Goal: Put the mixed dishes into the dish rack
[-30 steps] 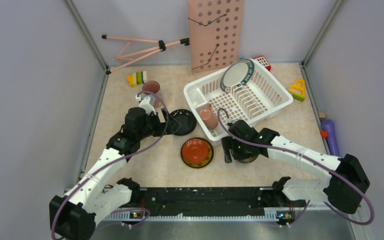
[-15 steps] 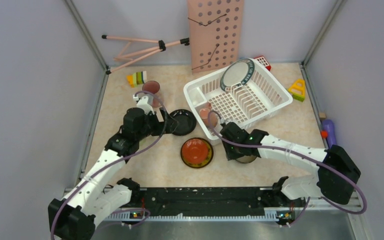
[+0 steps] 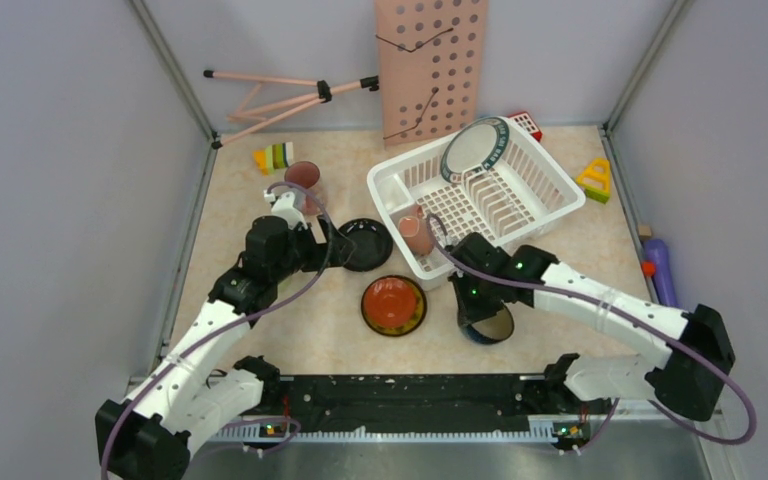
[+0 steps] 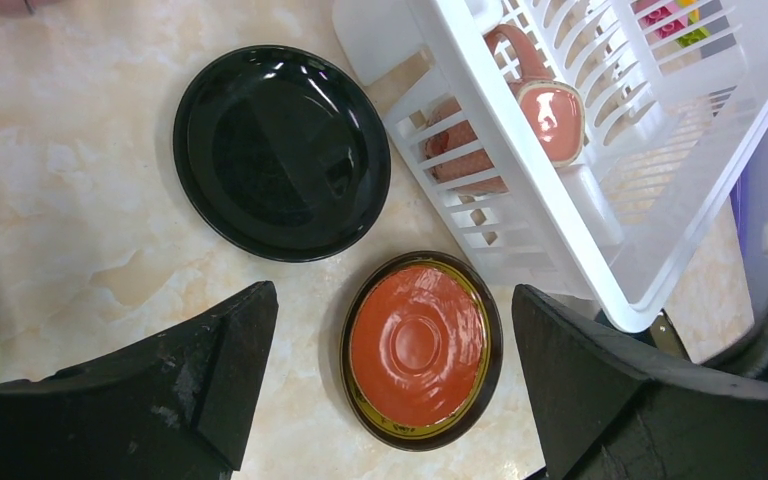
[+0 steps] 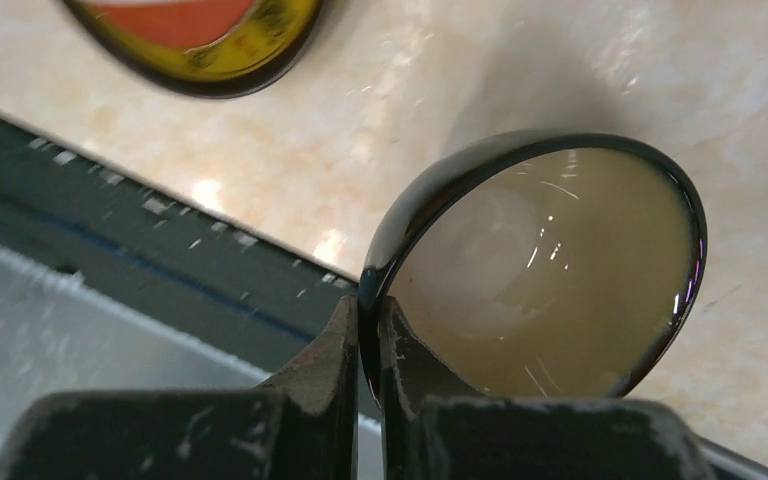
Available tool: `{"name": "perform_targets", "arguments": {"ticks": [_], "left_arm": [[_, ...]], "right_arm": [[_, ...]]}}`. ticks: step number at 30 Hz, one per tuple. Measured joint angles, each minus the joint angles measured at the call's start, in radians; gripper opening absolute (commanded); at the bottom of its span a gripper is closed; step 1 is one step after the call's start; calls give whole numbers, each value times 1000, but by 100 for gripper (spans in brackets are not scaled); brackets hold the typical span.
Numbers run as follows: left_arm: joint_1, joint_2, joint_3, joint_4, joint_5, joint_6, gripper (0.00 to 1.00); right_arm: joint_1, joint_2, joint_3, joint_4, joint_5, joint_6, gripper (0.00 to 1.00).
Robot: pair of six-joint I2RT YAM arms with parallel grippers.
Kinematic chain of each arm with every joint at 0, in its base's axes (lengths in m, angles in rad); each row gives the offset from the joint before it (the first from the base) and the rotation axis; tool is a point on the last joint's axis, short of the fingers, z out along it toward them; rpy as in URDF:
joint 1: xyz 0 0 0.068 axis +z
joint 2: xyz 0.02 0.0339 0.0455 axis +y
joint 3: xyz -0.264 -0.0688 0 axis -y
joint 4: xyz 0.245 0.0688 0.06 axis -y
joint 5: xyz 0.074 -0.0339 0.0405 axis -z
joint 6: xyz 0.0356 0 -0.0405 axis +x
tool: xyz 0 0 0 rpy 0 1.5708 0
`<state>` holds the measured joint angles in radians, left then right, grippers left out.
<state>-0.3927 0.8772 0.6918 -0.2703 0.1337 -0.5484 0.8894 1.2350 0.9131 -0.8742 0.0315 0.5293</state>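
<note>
My right gripper [image 5: 368, 315] is shut on the rim of a dark bowl [image 5: 550, 270] with a beige inside, tilted above the table. From above, this bowl [image 3: 489, 320] hangs just in front of the dish rack [image 3: 390, 185]. A pink cup [image 3: 417, 232] lies in the rack's near corner, and a white plate with a dark rim [image 3: 473, 148] stands at its far end. My left gripper [image 4: 392, 330] is open above the left edge of a black plate, beside a red plate. Another pinkish cup [image 3: 303, 176] stands on the table at the far left.
A pink perforated board [image 3: 430, 65] and a folded tripod [image 3: 280, 95] lean at the back wall. Toy blocks [image 3: 275, 157] lie at the far left, a yellow block [image 3: 594, 178] right of the rack, a purple object [image 3: 660, 270] along the right wall.
My right gripper has shut on the bowl's rim and tipped the bowl up, shifting it slightly toward the near edge. The left arm has barely moved.
</note>
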Motion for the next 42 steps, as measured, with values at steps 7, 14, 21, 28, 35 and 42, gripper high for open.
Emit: {"name": "perform_targets", "arguments": {"ticks": [7, 14, 21, 28, 35, 42], "left_arm": [[0, 2, 1, 0, 18, -3, 92], [0, -31, 11, -14, 34, 0, 93], [0, -92, 46, -51, 34, 15, 93], [0, -98, 116, -76, 42, 32, 96], [-12, -99, 166, -75, 22, 72, 95], [-106, 20, 272, -15, -29, 191, 99]], "right_arm": [[-19, -110, 169, -87, -259, 24, 0], [-167, -132, 227, 58, -509, 62, 0], [-207, -43, 353, 220, -708, 140, 0], [-339, 3, 417, 479, -796, 273, 0], [-437, 21, 415, 718, -741, 423, 0], [-520, 22, 328, 911, -598, 513, 0]]}}
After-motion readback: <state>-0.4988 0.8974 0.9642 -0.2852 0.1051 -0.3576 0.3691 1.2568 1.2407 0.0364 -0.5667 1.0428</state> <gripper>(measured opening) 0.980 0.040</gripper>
